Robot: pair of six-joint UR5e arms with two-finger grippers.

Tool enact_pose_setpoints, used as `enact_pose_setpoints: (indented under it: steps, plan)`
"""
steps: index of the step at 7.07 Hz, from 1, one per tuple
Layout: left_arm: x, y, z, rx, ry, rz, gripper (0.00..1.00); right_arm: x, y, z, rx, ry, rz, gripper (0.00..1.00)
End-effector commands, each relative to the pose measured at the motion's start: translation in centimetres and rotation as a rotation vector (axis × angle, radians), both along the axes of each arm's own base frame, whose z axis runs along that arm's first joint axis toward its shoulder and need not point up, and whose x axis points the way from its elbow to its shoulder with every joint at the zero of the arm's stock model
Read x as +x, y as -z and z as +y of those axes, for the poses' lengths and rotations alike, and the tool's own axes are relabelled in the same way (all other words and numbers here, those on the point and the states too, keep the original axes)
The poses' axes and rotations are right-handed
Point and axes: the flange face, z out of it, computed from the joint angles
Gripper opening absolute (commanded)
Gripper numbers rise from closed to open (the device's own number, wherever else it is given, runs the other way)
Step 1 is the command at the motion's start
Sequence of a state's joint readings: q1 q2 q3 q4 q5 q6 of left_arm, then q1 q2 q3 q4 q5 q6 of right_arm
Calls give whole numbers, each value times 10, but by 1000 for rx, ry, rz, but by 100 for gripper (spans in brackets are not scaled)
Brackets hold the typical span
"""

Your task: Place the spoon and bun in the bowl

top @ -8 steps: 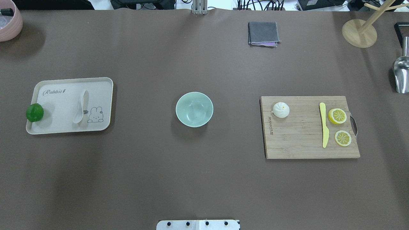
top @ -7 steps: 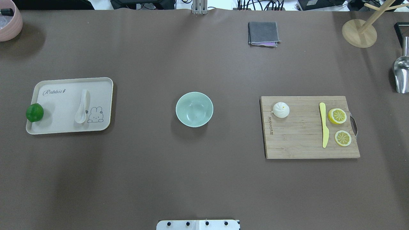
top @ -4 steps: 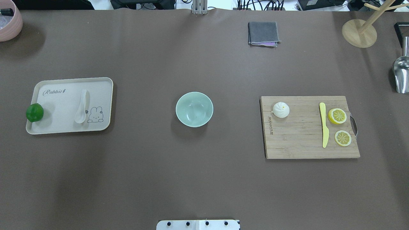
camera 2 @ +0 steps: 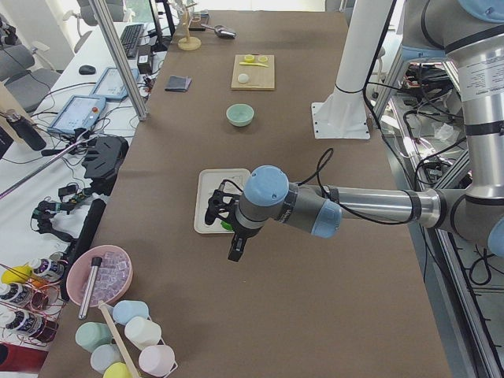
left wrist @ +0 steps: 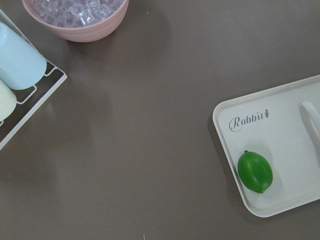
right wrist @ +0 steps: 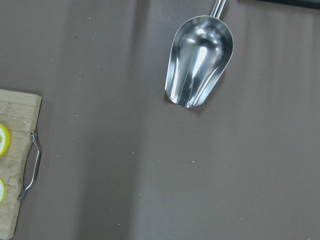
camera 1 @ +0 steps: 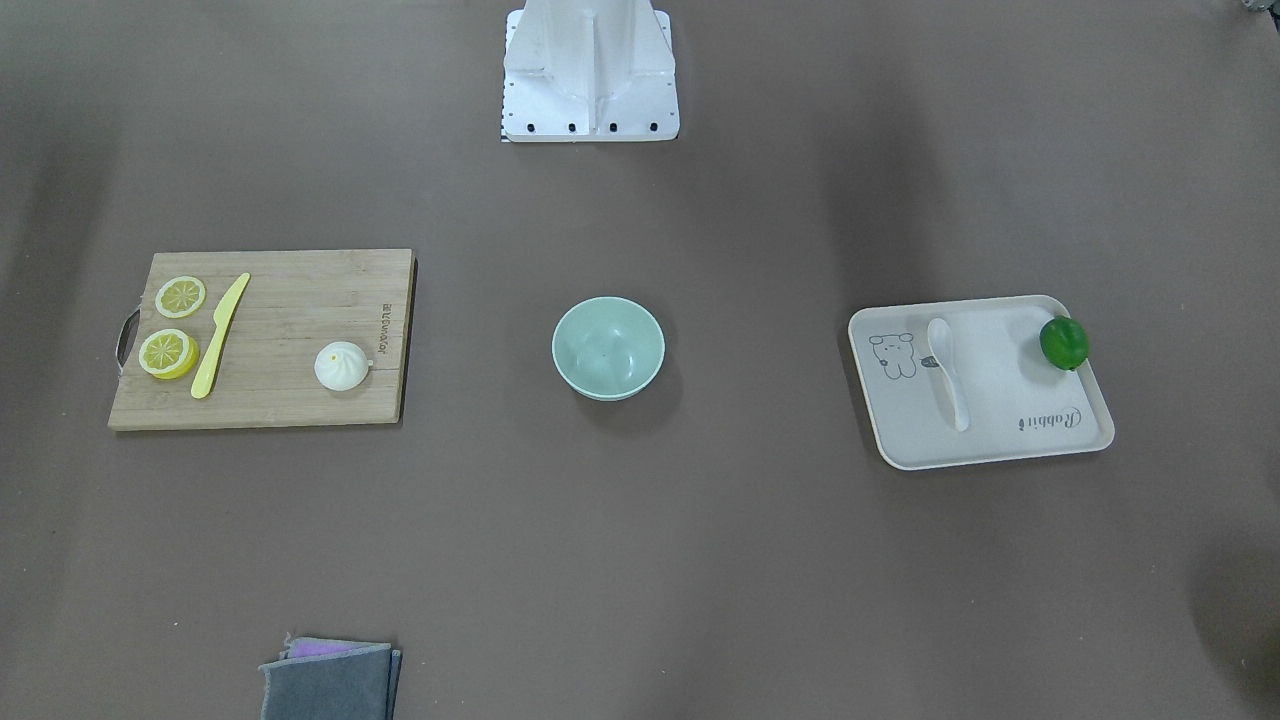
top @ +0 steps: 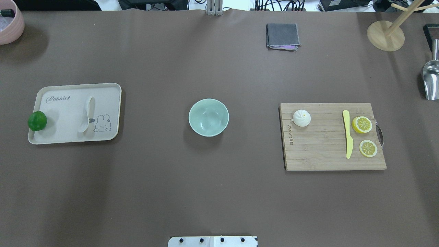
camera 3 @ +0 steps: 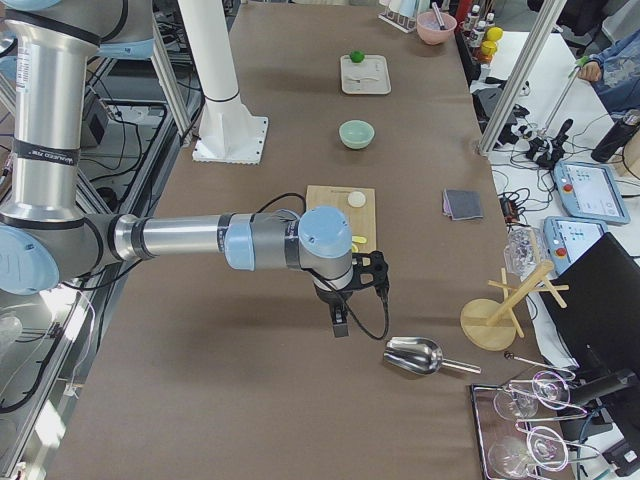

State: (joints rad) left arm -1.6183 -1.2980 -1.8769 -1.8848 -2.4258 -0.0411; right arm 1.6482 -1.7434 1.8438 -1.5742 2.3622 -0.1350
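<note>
Our spoon and bun flank the bowl.
We cannot tell the spread of left claw or right claw.

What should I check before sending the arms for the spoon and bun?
1. Bowl empty: ok.
2. Spoon free on tray, apart from lime: ok.
3. Bun free on board, apart from knife: ok.
4. Left gripper open: cannot tell.
5. Right gripper open: cannot tell.
6. Grippers above spoon and bun: not ok, both hang toward the table's ends, past tray and board.
</note>
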Motion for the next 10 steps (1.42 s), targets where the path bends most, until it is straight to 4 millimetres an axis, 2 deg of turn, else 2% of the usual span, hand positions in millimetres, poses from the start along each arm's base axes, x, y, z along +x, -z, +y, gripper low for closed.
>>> enact_pose_setpoints:
  steps: [1,6,10]
  plan:
    - [2,-5,8,-1,-3,1,97,-1,0,0,3,4,-4,100]
    - [4,-21,23,13,-12,9,98,-11,4,-4,9,29,-31,100]
    - [4,-21,28,44,-7,9,98,-13,5,-4,5,27,-52,100]
